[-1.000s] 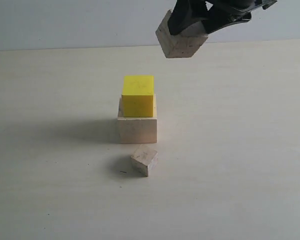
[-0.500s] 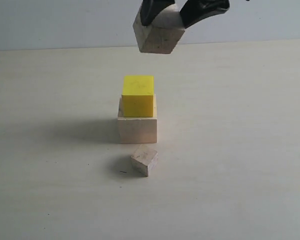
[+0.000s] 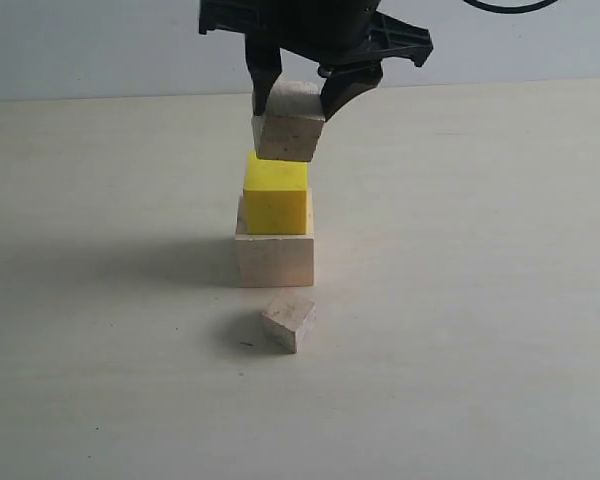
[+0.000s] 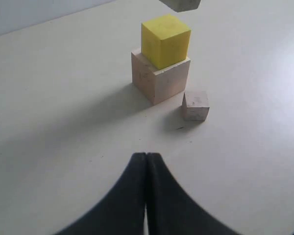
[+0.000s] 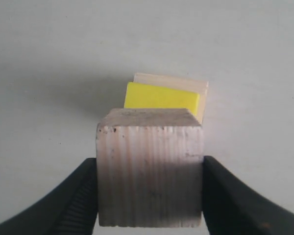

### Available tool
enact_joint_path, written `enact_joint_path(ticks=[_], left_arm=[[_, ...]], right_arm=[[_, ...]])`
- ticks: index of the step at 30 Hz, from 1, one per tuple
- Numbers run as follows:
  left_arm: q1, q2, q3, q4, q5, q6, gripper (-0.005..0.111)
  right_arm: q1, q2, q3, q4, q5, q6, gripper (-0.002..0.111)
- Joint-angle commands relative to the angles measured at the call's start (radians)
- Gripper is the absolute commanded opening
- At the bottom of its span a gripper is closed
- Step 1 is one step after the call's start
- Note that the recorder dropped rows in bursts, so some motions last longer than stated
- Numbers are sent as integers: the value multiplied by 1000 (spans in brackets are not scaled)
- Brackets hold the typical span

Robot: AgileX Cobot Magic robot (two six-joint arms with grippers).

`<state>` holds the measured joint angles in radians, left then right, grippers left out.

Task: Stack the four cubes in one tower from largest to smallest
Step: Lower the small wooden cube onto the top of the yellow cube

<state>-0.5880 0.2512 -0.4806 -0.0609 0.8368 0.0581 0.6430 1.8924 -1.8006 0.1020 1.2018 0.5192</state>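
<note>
A yellow cube (image 3: 276, 193) rests on the large pale wooden cube (image 3: 274, 259) at the table's middle. Just above the yellow cube hangs a small pale wooden cube (image 3: 288, 124), slightly tilted, with my right gripper (image 3: 292, 105) shut on its two sides. The right wrist view shows that held wooden cube (image 5: 150, 166) between the black fingers (image 5: 83, 196), with the yellow cube (image 5: 161, 97) and the large cube (image 5: 202, 93) behind it. The smallest, greyish cube (image 3: 288, 319) lies on the table in front of the stack. My left gripper (image 4: 146, 155) is shut and empty, well short of the cubes (image 4: 165, 40).
The pale table (image 3: 480, 300) stretches flat on all sides of the stack, with a light wall (image 3: 100, 45) behind it. Nothing else stands on it.
My right gripper has carried the small wooden cube leftward and downward, from high at the right to just over the yellow cube. The other cubes and the left gripper have not moved.
</note>
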Motion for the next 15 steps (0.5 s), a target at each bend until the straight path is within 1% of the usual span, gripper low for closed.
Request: enact_joint_path(ticks=[1,8,15], left_arm=[[-6,-8,6,-7,-11,2,0],[-6,-8,6,-7,-11,2,0],[-6,-8,6,-7,-11,2,0]], right_arm=[[3,25,-15,-16,-2,5,0],[3,29,-20,-41,-7,49,0],[21,31,-20,-56,-36,49,0]])
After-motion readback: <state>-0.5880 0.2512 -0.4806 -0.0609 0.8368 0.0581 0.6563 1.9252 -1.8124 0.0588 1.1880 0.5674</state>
